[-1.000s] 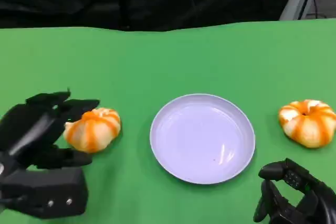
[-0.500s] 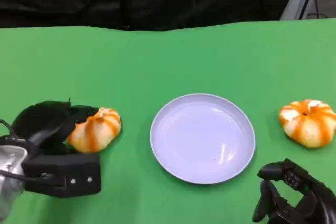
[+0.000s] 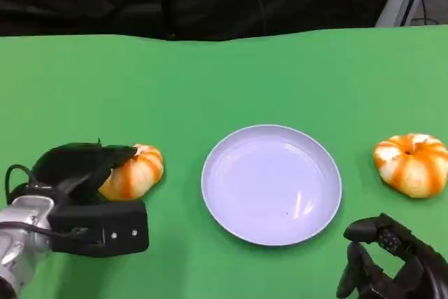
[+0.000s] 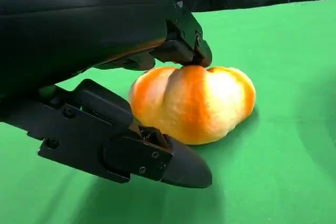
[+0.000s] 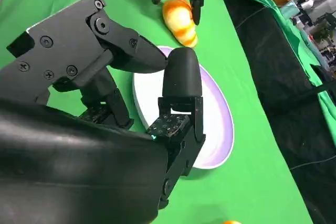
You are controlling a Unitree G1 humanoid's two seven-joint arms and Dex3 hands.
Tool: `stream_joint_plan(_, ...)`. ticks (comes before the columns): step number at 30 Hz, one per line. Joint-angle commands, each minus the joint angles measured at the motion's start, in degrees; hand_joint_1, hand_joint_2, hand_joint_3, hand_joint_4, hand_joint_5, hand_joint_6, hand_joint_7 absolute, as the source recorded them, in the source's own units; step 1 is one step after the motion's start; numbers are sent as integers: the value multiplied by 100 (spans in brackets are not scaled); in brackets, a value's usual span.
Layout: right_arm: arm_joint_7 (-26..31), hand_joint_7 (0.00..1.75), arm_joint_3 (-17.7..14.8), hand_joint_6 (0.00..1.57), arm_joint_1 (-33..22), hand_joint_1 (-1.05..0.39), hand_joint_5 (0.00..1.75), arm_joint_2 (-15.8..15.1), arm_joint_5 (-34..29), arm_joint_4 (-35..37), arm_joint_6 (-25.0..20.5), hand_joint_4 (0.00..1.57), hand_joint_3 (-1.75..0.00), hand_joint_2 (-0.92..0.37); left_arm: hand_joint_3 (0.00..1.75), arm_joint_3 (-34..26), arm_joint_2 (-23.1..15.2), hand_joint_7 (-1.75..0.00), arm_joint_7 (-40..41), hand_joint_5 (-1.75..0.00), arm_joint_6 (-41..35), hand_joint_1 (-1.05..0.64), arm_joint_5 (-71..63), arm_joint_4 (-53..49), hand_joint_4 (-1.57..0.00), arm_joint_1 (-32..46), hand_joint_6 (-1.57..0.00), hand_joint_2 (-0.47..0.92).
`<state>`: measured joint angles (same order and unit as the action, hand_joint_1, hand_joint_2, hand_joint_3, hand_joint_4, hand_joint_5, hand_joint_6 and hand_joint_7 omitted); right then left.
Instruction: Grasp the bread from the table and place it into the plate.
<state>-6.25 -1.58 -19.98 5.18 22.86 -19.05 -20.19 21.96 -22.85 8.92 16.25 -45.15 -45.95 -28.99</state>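
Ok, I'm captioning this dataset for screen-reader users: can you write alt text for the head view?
The robot's left hand is open around an orange-striped bread roll on a green table, left of an empty pale lilac plate. A second roll lies right of the plate, with the right hand idle in front of it.

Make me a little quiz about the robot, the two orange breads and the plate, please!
1. True or false: the plate already has a bread in it.
2. Which hand is at a bread? A) left hand B) right hand C) both
3. Fill in: the plate sits ____ the left bread and the right bread.

Key:
1. False, nothing lies in it.
2. A. The left wrist view shows its fingers over that bread's top and alongside it; the bread sits on the green table.
3. between
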Motion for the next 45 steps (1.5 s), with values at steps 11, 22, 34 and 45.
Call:
stream_joint_plan(11, -18, 139, -24, 82, -18, -17, 175, -24, 52, -75, 23, 83, -110, -51, 19, 207, 24, 0, 48, -2, 17, -89, 222, -342, -33, -137, -41, 92)
stream_joint_plan(22, 15, 139, -28, 82, -38, -17, 175, -23, 61, -125, -46, 83, -110, -52, 17, 326, 62, -1, 169, -4, 156, -73, 369, -447, -39, -137, -44, 92)
stream_joint_plan(34, 67, 140, 2, 83, -30, -18, 175, -5, 7, -137, -37, 84, -111, -51, 14, 460, 299, -1, 462, -4, -7, -63, 384, -899, -44, -289, -47, 92)
stream_joint_plan(45, -41, 140, -5, 82, -82, -18, 175, -23, 61, -146, 3, 84, -112, -51, 22, 388, 613, -8, 1334, -10, 228, -20, 649, -1495, -78, -272, -78, 92)
